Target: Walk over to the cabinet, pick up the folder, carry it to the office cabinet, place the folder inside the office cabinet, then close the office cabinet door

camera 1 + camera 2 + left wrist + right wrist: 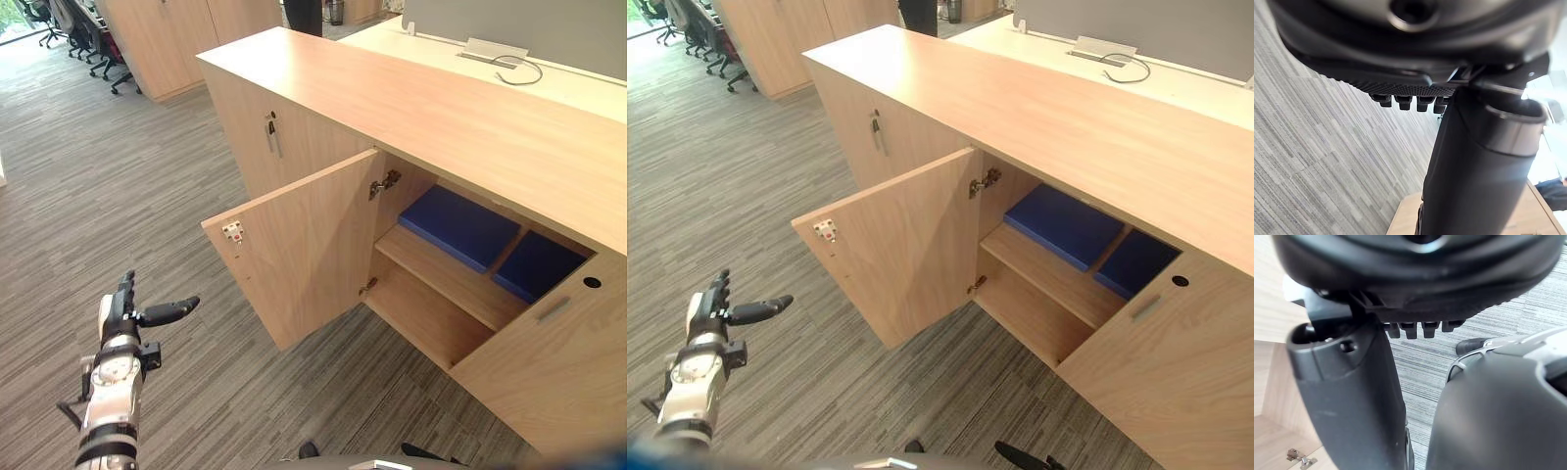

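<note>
A light wood office cabinet stands ahead with its middle door swung wide open toward me. On the upper shelf inside lie two flat blue folders, one on the left and another partly behind the right-hand door. My left hand hangs at the lower left over the carpet, well short of the open door, fingers straight, thumb out, holding nothing. My right hand shows in its wrist view with straight fingers and nothing in it, near a wooden panel with a hinge.
The cabinet's left door is closed and has a metal handle. Behind the cabinet is a desk with a cable box. Office chairs and taller wood cabinets stand at the far left on grey striped carpet.
</note>
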Available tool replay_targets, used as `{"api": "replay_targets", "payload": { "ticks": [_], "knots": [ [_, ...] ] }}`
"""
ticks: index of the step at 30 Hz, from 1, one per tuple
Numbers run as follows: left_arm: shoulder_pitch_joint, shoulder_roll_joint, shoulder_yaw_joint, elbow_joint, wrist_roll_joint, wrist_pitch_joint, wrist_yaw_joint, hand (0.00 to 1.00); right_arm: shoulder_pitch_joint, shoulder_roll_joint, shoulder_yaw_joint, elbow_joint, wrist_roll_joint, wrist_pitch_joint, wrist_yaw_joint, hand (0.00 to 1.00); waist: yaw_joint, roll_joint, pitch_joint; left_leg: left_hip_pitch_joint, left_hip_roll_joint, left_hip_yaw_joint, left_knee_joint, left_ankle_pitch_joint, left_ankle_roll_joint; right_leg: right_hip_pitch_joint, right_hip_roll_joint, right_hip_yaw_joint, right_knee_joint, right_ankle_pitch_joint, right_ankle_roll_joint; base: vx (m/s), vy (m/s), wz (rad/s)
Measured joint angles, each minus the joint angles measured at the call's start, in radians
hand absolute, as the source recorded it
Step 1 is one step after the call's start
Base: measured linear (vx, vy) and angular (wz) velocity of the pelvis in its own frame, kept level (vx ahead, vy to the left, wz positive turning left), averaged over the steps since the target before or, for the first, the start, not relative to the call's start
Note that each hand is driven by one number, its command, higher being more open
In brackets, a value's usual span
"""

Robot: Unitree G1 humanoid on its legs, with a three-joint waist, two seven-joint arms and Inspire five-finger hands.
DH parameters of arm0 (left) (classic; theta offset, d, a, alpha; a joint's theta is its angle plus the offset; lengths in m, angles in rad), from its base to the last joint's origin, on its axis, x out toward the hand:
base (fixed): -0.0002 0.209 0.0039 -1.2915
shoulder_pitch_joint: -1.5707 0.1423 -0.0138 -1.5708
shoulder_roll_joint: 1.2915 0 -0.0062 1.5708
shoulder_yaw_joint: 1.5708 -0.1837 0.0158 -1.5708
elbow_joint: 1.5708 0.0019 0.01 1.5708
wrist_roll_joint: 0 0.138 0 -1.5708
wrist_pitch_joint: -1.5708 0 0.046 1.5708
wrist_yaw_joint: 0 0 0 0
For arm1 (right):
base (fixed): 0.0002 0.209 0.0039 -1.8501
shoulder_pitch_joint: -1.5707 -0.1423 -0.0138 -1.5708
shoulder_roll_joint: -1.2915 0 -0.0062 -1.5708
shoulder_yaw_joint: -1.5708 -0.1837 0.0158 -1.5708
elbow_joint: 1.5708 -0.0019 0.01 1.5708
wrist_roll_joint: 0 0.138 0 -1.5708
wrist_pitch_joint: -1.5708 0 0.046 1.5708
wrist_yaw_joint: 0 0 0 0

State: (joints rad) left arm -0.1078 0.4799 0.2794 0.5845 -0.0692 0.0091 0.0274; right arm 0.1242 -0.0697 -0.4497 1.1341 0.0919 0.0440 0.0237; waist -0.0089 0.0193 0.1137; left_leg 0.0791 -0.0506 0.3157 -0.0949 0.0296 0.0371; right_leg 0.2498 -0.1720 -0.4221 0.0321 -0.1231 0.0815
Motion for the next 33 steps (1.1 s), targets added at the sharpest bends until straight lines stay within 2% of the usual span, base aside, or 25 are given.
{"api": "replay_targets", "payload": {
  "ticks": [1,6,9,16,23,26,27,28,30,33],
  "knots": [
    [-0.004,0.004,-0.005,0.005,0.0,0.0,-0.006,1.0,0.0,0.0,0.0,0.0,0.004,0.0,0.0,1.0,0.0,0.0,0.0,0.001,0.0,0.002,0.0,0.0,0.0,0.0,0.0,0.002,0.0,0.0,0.0,0.04,0.013,-0.17],
    [-0.134,0.059,-0.17,0.112,0.001,-0.001,-0.066,1.0,0.0,0.006,0.001,0.0,0.041,-0.006,0.015,1.0,-0.002,-0.008,-0.005,0.015,0.012,0.008,0.006,0.0,-0.002,0.001,0.007,0.018,0.011,0.001,-0.002,0.04,-0.002,-0.07],
    [-0.168,0.1,-0.241,0.117,0.001,-0.002,-0.083,1.0,0.001,0.008,0.01,0.0,0.062,-0.006,0.016,1.0,-0.003,-0.013,-0.008,0.021,0.023,0.007,0.006,0.001,-0.004,0.001,0.017,0.025,0.019,0.004,-0.006,0.03,-0.027,-0.06],
    [-0.268,0.223,-0.441,0.144,0.001,-0.024,-0.198,1.0,0.009,0.008,0.039,0.001,0.066,-0.016,0.022,1.0,-0.006,-0.022,-0.017,0.021,0.07,0.001,0.007,0.016,-0.027,-0.006,0.054,0.042,0.031,0.024,-0.034,0.0,-0.053,0.01],
    [-0.321,0.321,-0.637,0.15,0.001,-0.024,-0.25,1.0,0.012,-0.003,0.039,0.017,0.065,-0.021,0.042,1.0,-0.004,-0.012,-0.032,0.009,0.093,-0.006,0.007,0.026,-0.04,-0.025,0.072,0.043,0.048,0.033,-0.036,-0.03,-0.031,0.04],
    [-0.386,0.426,-0.89,0.128,-0.012,-0.024,-0.282,1.0,0.015,-0.007,0.039,0.02,0.063,-0.024,0.052,1.0,-0.005,-0.005,-0.036,0.001,0.092,-0.005,0.007,0.029,-0.041,-0.033,0.07,0.043,0.047,0.038,-0.03,-0.07,0.011,-0.06],
    [-0.423,0.52,-1.08,0.045,-0.041,-0.025,-0.332,1.0,0.016,-0.009,0.039,0.021,0.049,-0.024,0.059,1.0,-0.007,0.001,-0.04,-0.008,0.09,-0.001,0.007,0.03,-0.039,-0.044,0.067,0.043,0.044,0.043,-0.022,-0.07,0.027,-0.09],
    [-0.427,0.534,-1.103,0.026,-0.043,-0.026,-0.341,1.0,0.016,-0.01,0.039,0.021,0.043,-0.023,0.06,1.0,-0.008,0.002,-0.041,-0.01,0.09,-0.001,0.007,0.03,-0.039,-0.046,0.067,0.042,0.043,0.045,-0.02,-0.09,0.041,-0.12],
    [-0.429,0.604,-1.248,-0.137,-0.045,-0.046,-0.452,1.0,0.014,-0.017,0.044,0.035,0.017,-0.024,0.061,1.0,-0.021,0.01,-0.043,-0.023,0.084,0.001,0.007,0.032,-0.036,-0.06,0.061,0.04,0.039,0.05,-0.012,-0.08,0.048,-0.06],
    [-0.428,0.595,-1.301,-0.257,-0.035,-0.047,-0.504,1.0,0.015,-0.028,0.051,0.043,0.016,-0.022,0.066,1.0,-0.024,0.014,-0.047,-0.041,0.075,0.002,0.006,0.037,-0.028,-0.075,0.054,0.046,0.036,0.05,-0.012,-0.07,0.036,-0.01]
  ]
}}
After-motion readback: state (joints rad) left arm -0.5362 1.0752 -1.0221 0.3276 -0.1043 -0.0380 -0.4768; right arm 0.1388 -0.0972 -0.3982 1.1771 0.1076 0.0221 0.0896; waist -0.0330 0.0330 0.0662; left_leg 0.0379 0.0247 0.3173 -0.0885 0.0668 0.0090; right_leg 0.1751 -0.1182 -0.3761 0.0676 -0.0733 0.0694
